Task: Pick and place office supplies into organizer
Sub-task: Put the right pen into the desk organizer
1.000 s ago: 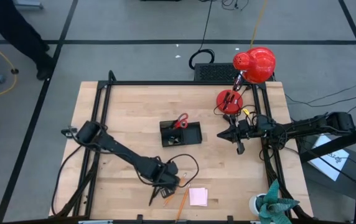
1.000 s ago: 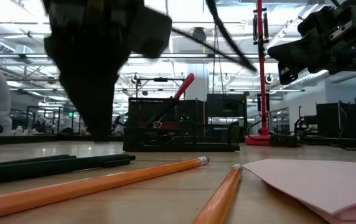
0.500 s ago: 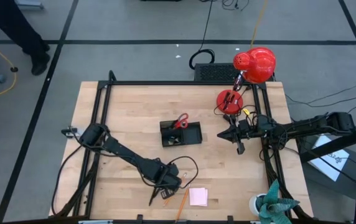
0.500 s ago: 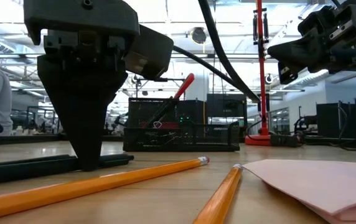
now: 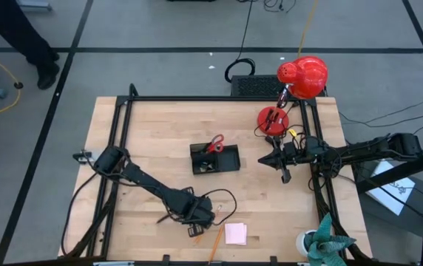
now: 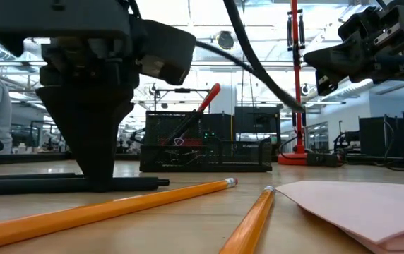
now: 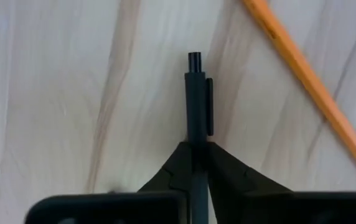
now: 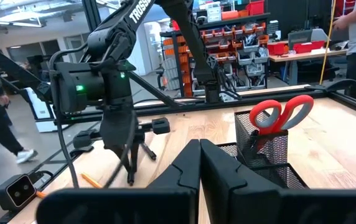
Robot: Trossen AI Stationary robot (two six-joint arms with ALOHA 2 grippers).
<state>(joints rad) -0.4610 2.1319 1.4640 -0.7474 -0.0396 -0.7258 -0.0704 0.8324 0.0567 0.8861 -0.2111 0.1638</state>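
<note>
The wooden tabletop (image 5: 160,133) carries everything, with a dark arm reaching in from each side. The left arm stretches toward the near edge, and its left claw (image 7: 198,163) points down onto a black pen (image 7: 196,99) lying flat on the wood; in the left wrist view the two fingers are pinched tight on the pen's barrel, with the pen's push button and clip showing past them. The low view shows the same claw (image 6: 97,180) standing on the pen (image 6: 61,184), which still lies on the tabletop. The right arm waits at the right side, its right claw (image 5: 285,176) closed and empty, above the wood.

Near the middle of the tabletop sits the black organizer (image 5: 214,158), with the red-handled scissors (image 5: 215,143) standing in its taller section. A red lamp (image 5: 302,77) stands at the far right corner.

Close to the near edge lies the pink sticky-note pad (image 5: 235,233), just right of the left claw. Two orange pencils (image 6: 117,209) lie between the pad and the pen, apart from the pen and not touched by either claw.
</note>
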